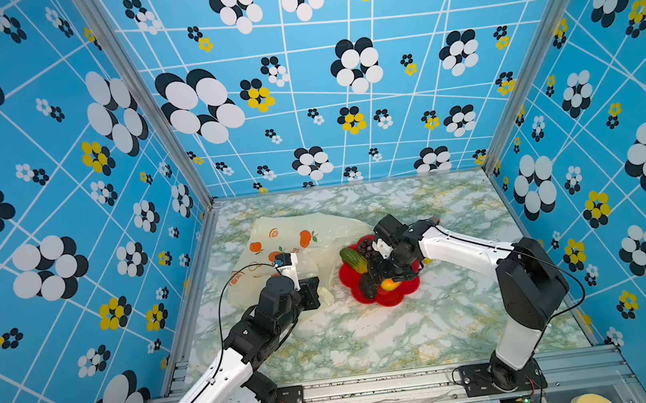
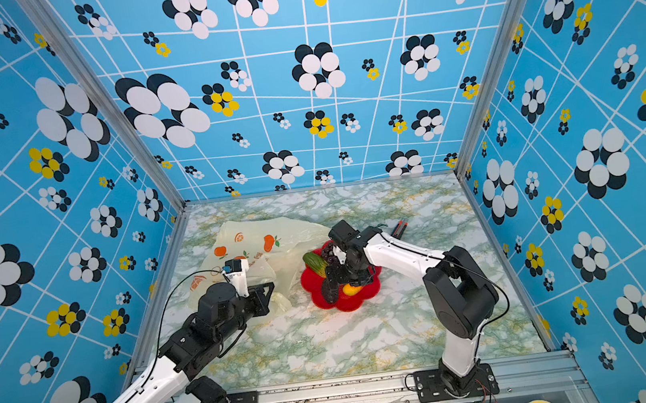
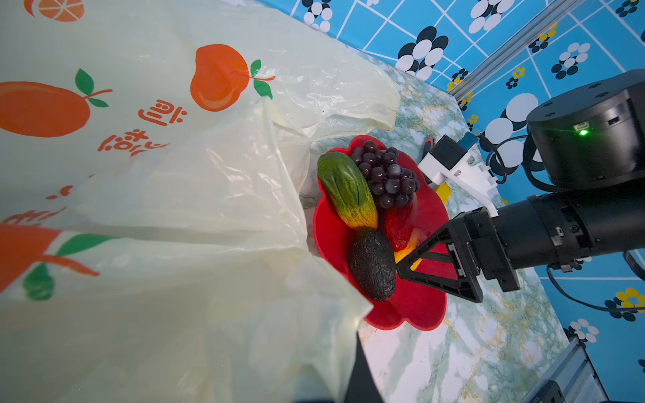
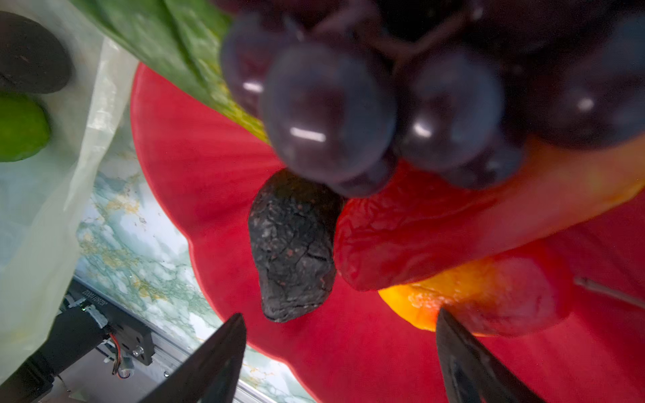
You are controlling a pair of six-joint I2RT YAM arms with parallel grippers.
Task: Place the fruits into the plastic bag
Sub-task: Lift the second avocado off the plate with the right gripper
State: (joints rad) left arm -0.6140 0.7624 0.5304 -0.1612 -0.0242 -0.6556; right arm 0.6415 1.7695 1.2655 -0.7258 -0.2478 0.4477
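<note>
Toy fruits (image 3: 363,209): five heaped on the red flower-shaped plastic plate (image 3: 419,307), a green one and a dark one already inside the large crinkly translucent cream-yellow plastic bag (image 1: 275,237).

Hard bits first. Orange-yellow piece (image 4: 471,296) is mostly tucked under the red wrinkled piece (image 3: 399,223). In both top views the right arm (image 1: 466,252) covers the heap's middle with its wrist, and the red piece can't be picked out there. Dark purple glossy grape bunch (image 3: 387,178) is a blur right against the right wrist lens. Same view, past the bag film: a green blob (image 4: 21,129) and a dark blob (image 4: 31,52), can't tell which fruits they are.

Count on the plate is five:
- one grape bunch
- one long green fruit fading to yellow-orange (image 3: 345,188)
- one black wrinkled oval fruit (image 3: 373,268)
- one red piece
- one orange-yellow piece

One bag, orange prints up, lies on the green-veined marble table (image 1: 371,339) just beside the plate. Touching the rim or not, can't tell. Handle loops not made out.

Left gripper (image 1: 314,293): jaws pressed together, pinching the bag's near edge. Film fills most of the left wrist view, and the fingers are only a dark sliver at the frame edge.

Right gripper (image 4: 340,314): jaws spread wide, low over the plate, nothing between them but bare red. Black oval fruit sits just beyond one fingertip, orange-yellow piece at the other.

One orange-black cutter (image 2: 399,227) behind the right arm, half hidden. One pale yellow rounded thing (image 1: 591,402) cut off at the frame's bottom.
</note>
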